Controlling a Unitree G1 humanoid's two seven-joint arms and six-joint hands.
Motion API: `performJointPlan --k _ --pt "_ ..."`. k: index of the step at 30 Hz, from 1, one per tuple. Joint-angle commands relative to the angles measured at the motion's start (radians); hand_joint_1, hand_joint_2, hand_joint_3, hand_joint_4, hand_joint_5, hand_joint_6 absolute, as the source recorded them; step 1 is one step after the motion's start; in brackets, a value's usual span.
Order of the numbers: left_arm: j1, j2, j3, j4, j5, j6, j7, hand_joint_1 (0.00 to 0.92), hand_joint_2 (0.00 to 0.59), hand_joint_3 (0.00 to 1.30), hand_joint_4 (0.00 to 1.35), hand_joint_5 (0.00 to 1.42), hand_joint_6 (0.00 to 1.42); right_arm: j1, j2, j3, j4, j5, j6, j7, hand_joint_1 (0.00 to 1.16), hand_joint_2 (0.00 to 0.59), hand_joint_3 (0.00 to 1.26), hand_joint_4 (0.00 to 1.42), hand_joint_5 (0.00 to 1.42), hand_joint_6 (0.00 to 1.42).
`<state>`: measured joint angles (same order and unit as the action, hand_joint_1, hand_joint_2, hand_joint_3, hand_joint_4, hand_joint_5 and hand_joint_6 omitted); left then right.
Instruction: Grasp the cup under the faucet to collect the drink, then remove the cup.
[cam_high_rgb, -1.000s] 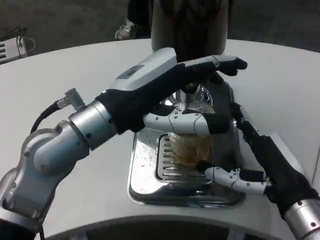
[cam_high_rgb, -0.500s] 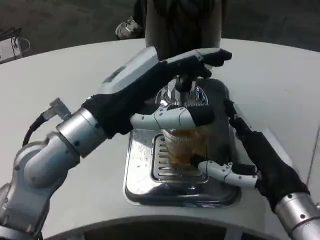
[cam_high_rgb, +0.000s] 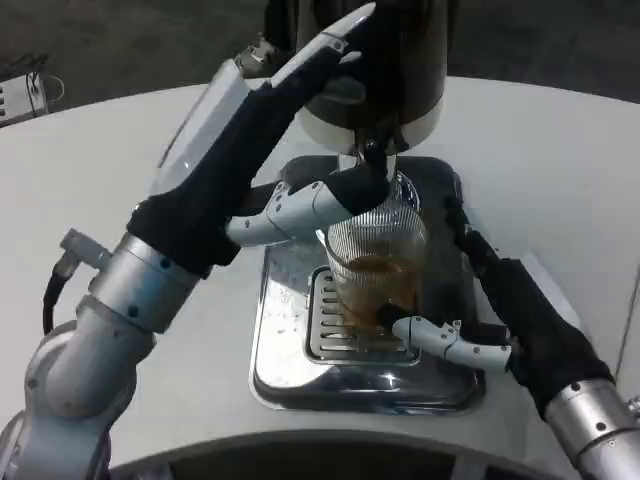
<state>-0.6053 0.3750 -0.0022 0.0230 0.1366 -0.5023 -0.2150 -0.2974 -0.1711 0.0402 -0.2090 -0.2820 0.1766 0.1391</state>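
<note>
Cup: a clear ribbed glass cup (cam_high_rgb: 376, 268), round and upright, walls fluted from rim to base.
Drink: amber-brown liquid fills the lower half of the ribbed glass, with a paler ring at its surface.
Tray: a polished chrome drip tray (cam_high_rgb: 290, 370), rectangular with rounded corners, its centre a slotted grille; the cup stands on that grille.
Dispenser: a dark glossy cylindrical dispenser body (cam_high_rgb: 400, 60) with a shiny metal band at its foot.
Faucet: a small black spout (cam_high_rgb: 372, 152) hangs from the band, directly above the cup's mouth.
Table: a smooth matte white tabletop (cam_high_rgb: 560, 190) lies under the tray.
Right hand: the right hand (cam_high_rgb: 478, 300), black at the wrist with white and black fingers, stands open at the cup's right side; one white finger (cam_high_rgb: 440, 338) curls across the front of the base and touches the glass. It does not yet grip the cup, which sits just left of its palm.
Left hand: the left hand (cam_high_rgb: 270, 130) is raised above and left of the cup, its white back up, long fingers reaching to the dispenser's side and spread. A lower finger (cam_high_rgb: 300, 208) points toward the faucet, its dark tip beside the cup's rim. Whether it presses anything cannot be told.
</note>
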Motion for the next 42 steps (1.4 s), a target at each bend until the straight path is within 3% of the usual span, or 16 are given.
performJointPlan --k 1,14,23,32,42 --pt "0.094 0.007 0.034 -0.088 0.022 -0.003 0.028 0.0 0.01 0.15 0.14 0.23 0.33 0.002 -0.003 -0.006 -0.001 0.018 -0.011 -0.013 0.79 0.213 0.0 0.0 0.0 0.0" --pt "0.482 0.072 0.165 -0.371 0.139 0.134 0.015 0.0 0.029 0.1 0.05 0.14 0.23 -0.051 0.003 0.005 0.047 0.032 -0.025 -0.018 0.78 0.211 0.0 0.0 0.0 0.0" --pt "0.708 0.052 0.235 -0.484 0.188 0.164 0.032 0.0 0.046 0.06 0.0 0.08 0.19 -0.089 0.029 0.03 0.117 0.042 -0.057 -0.044 0.79 0.208 0.0 0.0 0.0 0.0" --pt "0.838 0.051 0.246 -0.519 0.182 0.171 0.013 0.0 0.047 0.06 0.0 0.08 0.19 -0.149 0.063 0.036 0.206 0.043 -0.087 -0.09 0.8 0.2 0.0 0.0 0.0 0.01" --pt "0.887 0.057 0.229 -0.551 0.179 0.208 -0.011 0.0 0.049 0.08 0.0 0.08 0.19 -0.21 0.105 0.053 0.308 0.03 -0.122 -0.158 0.81 0.196 0.0 0.0 0.0 0.02"
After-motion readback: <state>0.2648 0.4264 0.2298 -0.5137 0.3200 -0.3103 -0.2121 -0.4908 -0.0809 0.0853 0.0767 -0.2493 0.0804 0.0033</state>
